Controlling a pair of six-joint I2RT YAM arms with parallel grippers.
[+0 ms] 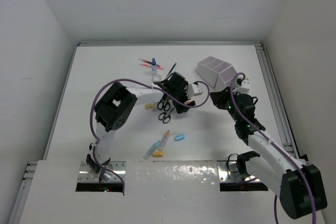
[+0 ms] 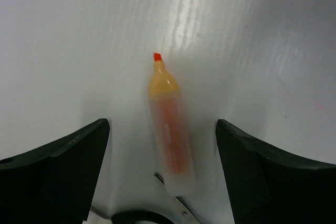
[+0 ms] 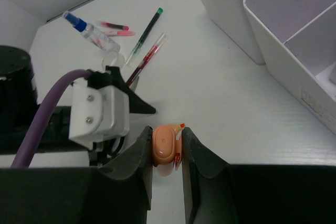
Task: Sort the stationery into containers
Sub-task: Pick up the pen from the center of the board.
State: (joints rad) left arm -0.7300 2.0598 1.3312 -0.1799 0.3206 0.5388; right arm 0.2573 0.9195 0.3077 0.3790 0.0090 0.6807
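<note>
An orange capsule-shaped piece (image 2: 170,129) with a small orange tip shows blurred between the wide-open fingers (image 2: 68,166) of my left gripper (image 2: 163,124), not gripped. A scissors handle and blade (image 2: 173,205) lie just below it. From above, the left gripper (image 1: 181,103) hangs over the black scissors (image 1: 165,113). My right gripper (image 3: 167,132) is shut on an orange capsule piece (image 3: 164,148), seen end-on. The right gripper (image 1: 216,99) sits just in front of the white organiser (image 1: 215,69), whose lilac compartments (image 3: 236,30) are at the upper right.
A blue-capped bottle (image 1: 154,66), red pens (image 1: 143,64) and a black pen (image 3: 147,32) lie at the back. A blue capsule (image 1: 179,137) and a small cluster of pieces (image 1: 156,149) lie nearer the arm bases.
</note>
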